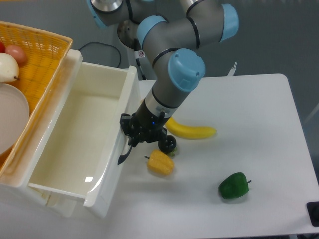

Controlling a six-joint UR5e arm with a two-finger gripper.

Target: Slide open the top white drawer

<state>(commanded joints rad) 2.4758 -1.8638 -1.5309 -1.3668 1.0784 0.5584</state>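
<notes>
Drawer pulled well out, gripper on its handle.

The top white drawer sits at the left, its bare inside showing, and its front panel reaches out over the table. The gripper appears closed on the curved black handle, though the fingers are dark against it and hard to make out. Pulled much further right, the drawer could leave its runners and tip, or the wrist could knock the yellow pepper and the dark round fruit just beside it, or the banana beyond. A slipping grip would jerk the arm into them. The lower drawer is mostly hidden beneath, and the yellow basket is cut off at the left edge.
</notes>
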